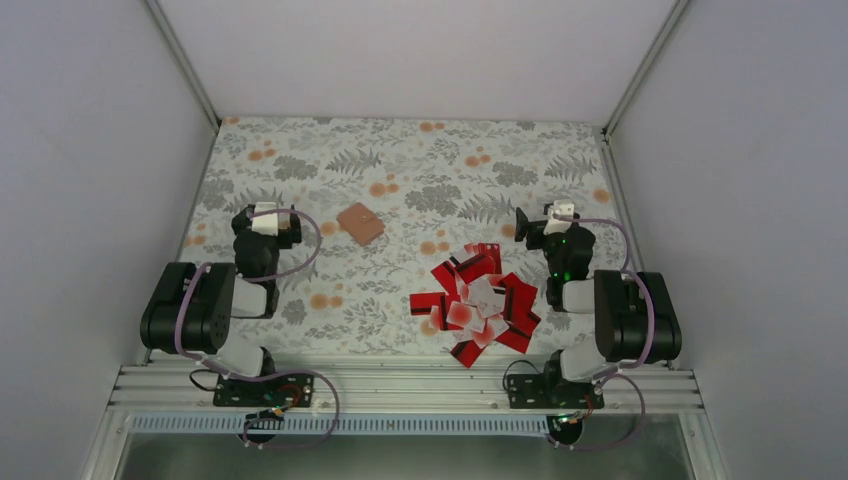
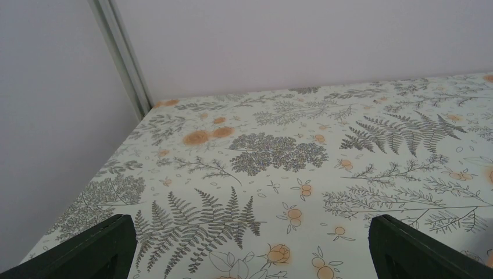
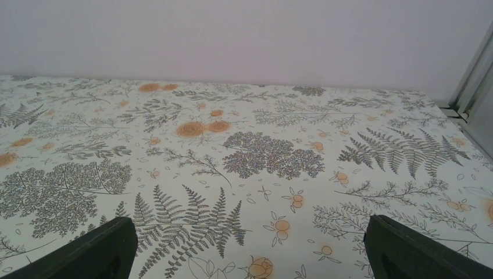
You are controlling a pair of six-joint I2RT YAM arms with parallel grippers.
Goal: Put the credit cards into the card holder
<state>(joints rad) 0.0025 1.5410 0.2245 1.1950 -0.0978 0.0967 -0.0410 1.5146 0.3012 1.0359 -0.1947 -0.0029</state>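
Observation:
The credit cards (image 1: 480,298) lie in a loose pile of red and white cards on the flowered cloth, near the front and right of centre. The card holder (image 1: 360,223), a small flat tan square, lies further back and left of the pile. My left gripper (image 1: 268,222) hovers left of the holder; in the left wrist view it (image 2: 253,247) is open over bare cloth. My right gripper (image 1: 540,226) sits just right of and behind the pile; in the right wrist view it (image 3: 251,249) is open as well. Neither wrist view shows a card or the holder.
White walls close the table (image 1: 420,160) on the left, back and right. A metal corner post (image 2: 119,52) stands at the back left, another (image 3: 472,81) at the back right. An aluminium rail (image 1: 400,385) carries both arm bases along the near edge.

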